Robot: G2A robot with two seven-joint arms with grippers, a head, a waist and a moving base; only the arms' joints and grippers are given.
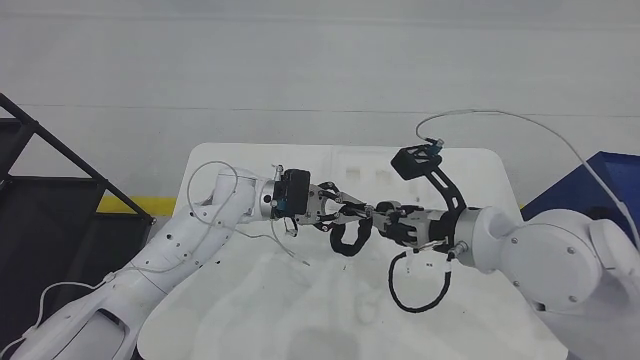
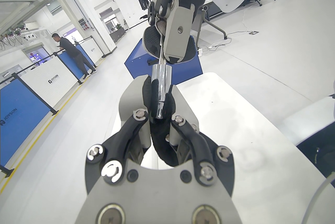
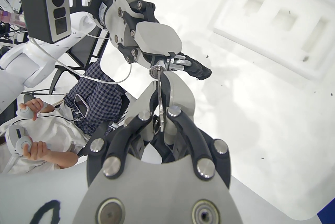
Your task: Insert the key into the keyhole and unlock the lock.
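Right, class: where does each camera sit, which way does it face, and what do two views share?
Top view: above the arms, looking down at the table; both arms show.
Left wrist view: on the left wrist, looking along the left gripper, shut on the lock.
Right wrist view: on the right wrist, looking along the right gripper, shut on the key.
Shared: both wrist views show key meeting lock.

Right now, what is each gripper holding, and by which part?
The left gripper grips the cable lock by its chrome cylinder; the right gripper pinches the key by its head, blade tip at the keyhole.
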